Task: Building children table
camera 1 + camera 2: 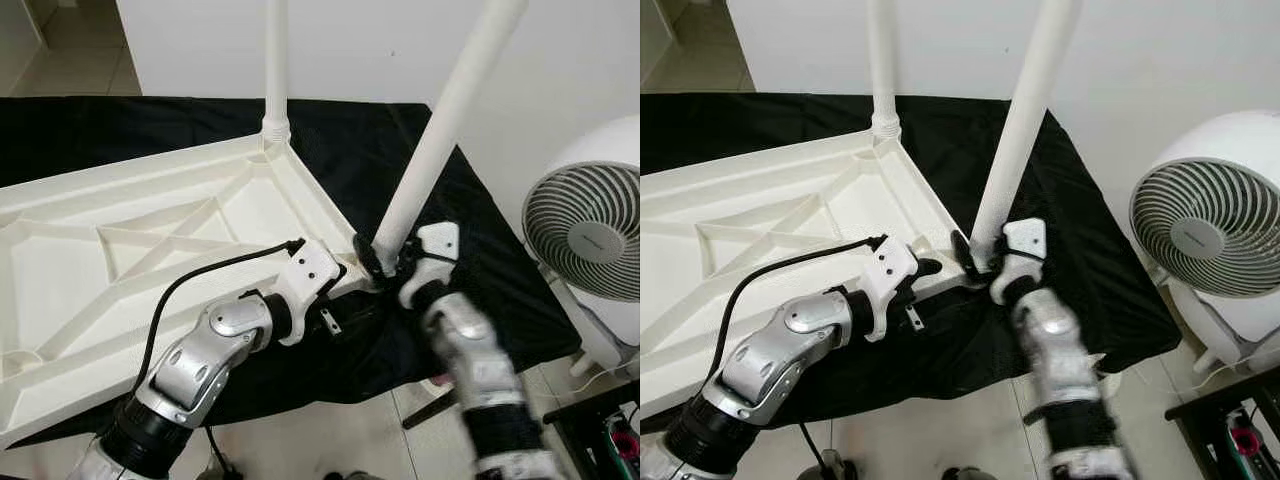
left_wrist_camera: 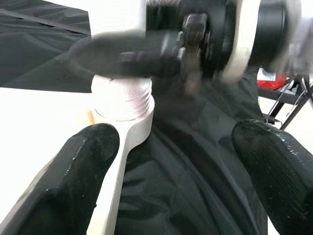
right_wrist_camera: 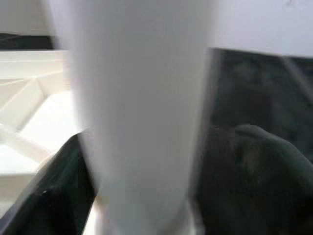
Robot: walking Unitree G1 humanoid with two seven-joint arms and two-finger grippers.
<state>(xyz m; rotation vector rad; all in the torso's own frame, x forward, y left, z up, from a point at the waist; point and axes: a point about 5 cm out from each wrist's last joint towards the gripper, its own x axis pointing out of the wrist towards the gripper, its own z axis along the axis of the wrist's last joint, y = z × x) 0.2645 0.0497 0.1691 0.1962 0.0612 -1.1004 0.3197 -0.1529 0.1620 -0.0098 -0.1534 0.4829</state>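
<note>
The white tabletop (image 1: 150, 240) is laid upside down on a black cloth (image 1: 400, 150), with one leg (image 1: 276, 60) standing upright in its far corner. At the near corner the left gripper (image 1: 335, 275) is held with fingers (image 2: 83, 161) spread apart beside the threaded socket (image 2: 122, 95). A tilted second leg (image 1: 440, 130) is clamped at its base by the right gripper (image 1: 385, 262). A white fan (image 1: 590, 220) is seen furthest right

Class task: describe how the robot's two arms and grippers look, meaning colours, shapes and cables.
Both arms are jointed silver shells with black joints and white wrist brackets. Each gripper, left and right, has two long black fingers. A black cable loops along the left arm.
</note>
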